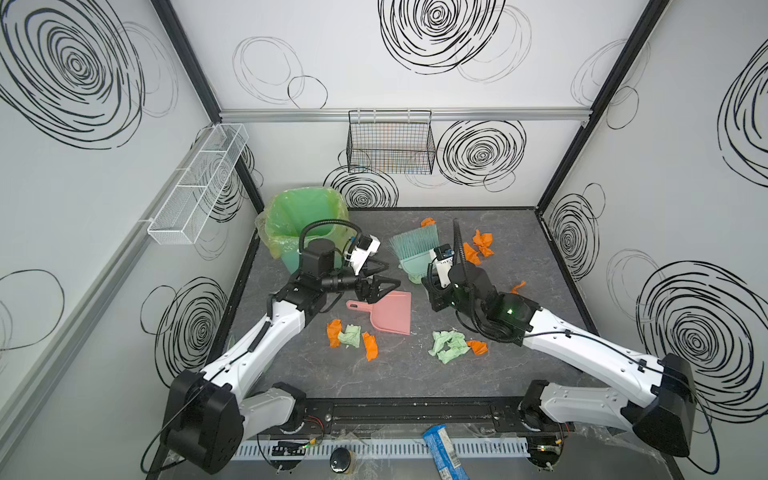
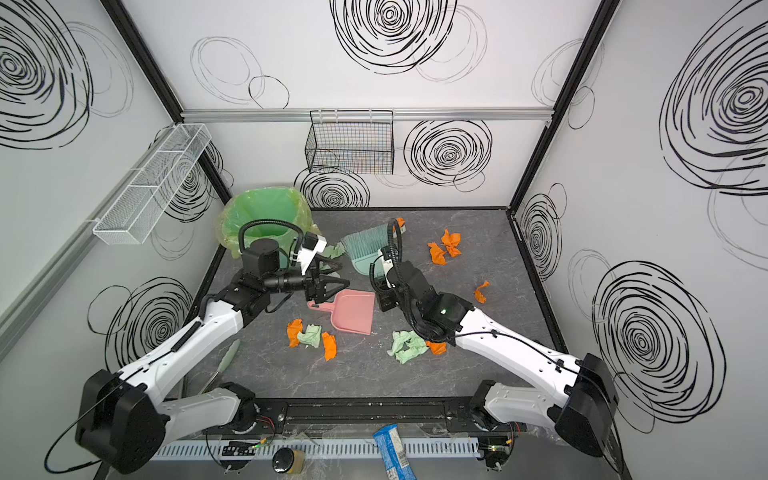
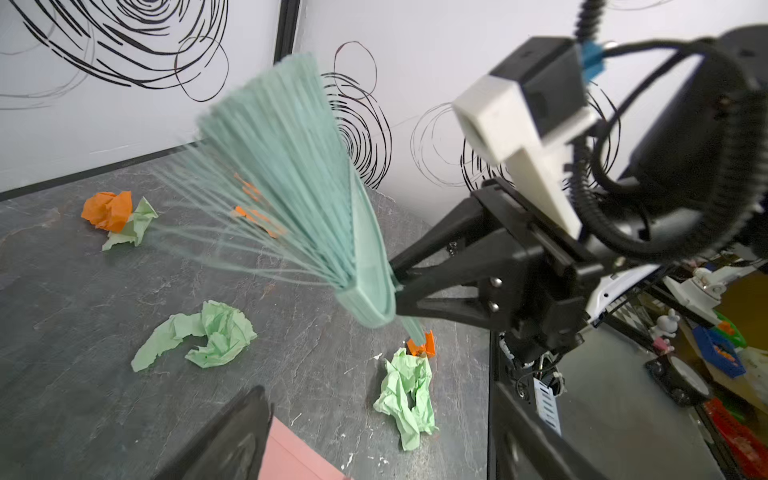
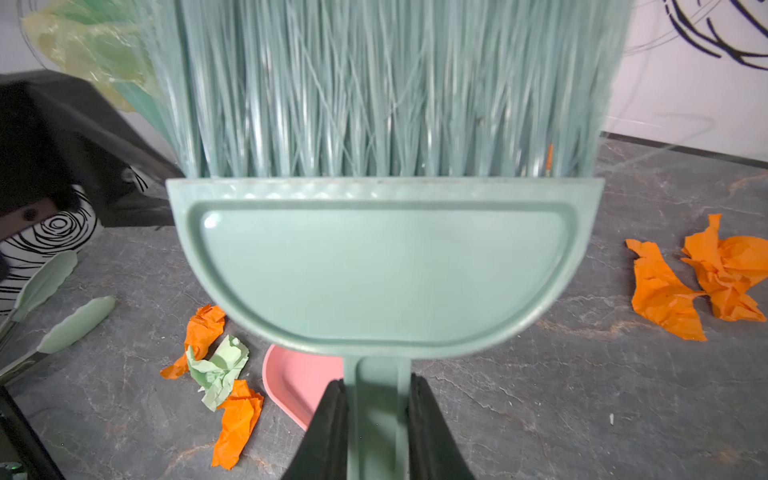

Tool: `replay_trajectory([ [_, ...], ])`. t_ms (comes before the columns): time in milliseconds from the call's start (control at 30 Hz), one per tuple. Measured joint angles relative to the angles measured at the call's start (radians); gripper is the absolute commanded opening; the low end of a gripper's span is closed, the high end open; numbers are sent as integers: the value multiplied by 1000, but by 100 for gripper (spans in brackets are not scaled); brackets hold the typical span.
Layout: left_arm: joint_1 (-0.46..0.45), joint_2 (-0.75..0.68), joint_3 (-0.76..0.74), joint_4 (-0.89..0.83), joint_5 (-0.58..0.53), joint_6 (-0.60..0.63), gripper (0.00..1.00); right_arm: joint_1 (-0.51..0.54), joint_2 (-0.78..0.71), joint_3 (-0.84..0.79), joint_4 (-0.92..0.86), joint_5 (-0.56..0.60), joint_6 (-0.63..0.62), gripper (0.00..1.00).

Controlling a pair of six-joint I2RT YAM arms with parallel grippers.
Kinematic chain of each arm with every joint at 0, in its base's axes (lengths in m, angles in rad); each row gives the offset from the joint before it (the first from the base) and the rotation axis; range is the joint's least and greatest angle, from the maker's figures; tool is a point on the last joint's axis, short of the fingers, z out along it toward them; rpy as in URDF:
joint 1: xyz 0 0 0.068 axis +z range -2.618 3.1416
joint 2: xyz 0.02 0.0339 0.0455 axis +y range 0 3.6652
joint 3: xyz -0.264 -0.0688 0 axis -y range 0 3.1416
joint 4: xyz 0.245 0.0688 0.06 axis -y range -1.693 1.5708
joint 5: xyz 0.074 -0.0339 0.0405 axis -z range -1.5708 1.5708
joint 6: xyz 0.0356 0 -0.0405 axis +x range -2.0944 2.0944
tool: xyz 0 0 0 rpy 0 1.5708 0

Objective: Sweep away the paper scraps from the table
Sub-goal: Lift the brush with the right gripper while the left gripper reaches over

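At the back left corner of the bench (image 1: pixel 415 374) stands a green bin (image 1: pixel 286 224) lined with a thin bag. A pair of green-tipped tongs (image 2: pixel 228 357) lies by the bench's left edge, under the left arm (image 1: pixel 266 336). That arm reaches in toward the middle. The left jaws are spread apart, grasping nothing, and hang high over the bench, near the handle end of the pink dustpan (image 1: pixel 392 316), which lies flat near the centre.

The paper scraps are scattered over the bench. In both top views a small cluster (image 1: pixel 349 336) of two orange pieces and one mint piece lies just in front of the dustpan's handle side. Right of it a bigger mint wad (image 1: pixel 449 347) touches an orange piece under the right arm (image 1: pixel 582 340).

The right jaws are clenched on the handle of the teal brush (image 4: pixel 382 270), one on each side of it. The bristles (image 1: pixel 415 241) fan toward the back wall and tilt up off the bench. An orange scrap (image 1: pixel 428 222) shows just behind the bristle tips.

Farther right, two orange scraps (image 1: pixel 482 245) lie close together near the back. A single orange one (image 1: pixel 517 286) lies beside the right arm's wrist.
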Motion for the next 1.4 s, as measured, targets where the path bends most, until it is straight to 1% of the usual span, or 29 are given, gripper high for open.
replay_trajectory([
  [167, -13, 74, 49, 51, 1, -66, 81, 21, -14, -9, 34, 21, 5, 14],
  [333, -28, 111, 87, 72, -1, -108, 79, 29, -14, -10, 47, 42, 9, 15],
  [533, -46, 117, 108, 79, -4, -120, 76, 43, 5, -9, 47, 53, 11, 15],
  [767, -53, 131, 119, 79, -11, -120, 67, 63, 31, -9, 53, 72, 11, 15],
  [1133, -63, 139, 125, 80, -9, -120, 50, 66, 43, -9, 99, 88, 11, 15],
  [1200, -64, 142, 125, 79, -8, -119, 45, 71, 53, -9, 101, 90, 11, 15],
  [1267, -64, 144, 125, 79, -7, -118, 38, 76, 58, -9, 106, 91, 11, 14],
  [1333, -63, 144, 125, 78, -9, -115, 34, 81, 58, -9, 108, 94, 10, 14],
  [1400, -63, 144, 125, 77, -11, -114, 29, 85, 58, -9, 113, 98, 9, 14],
])
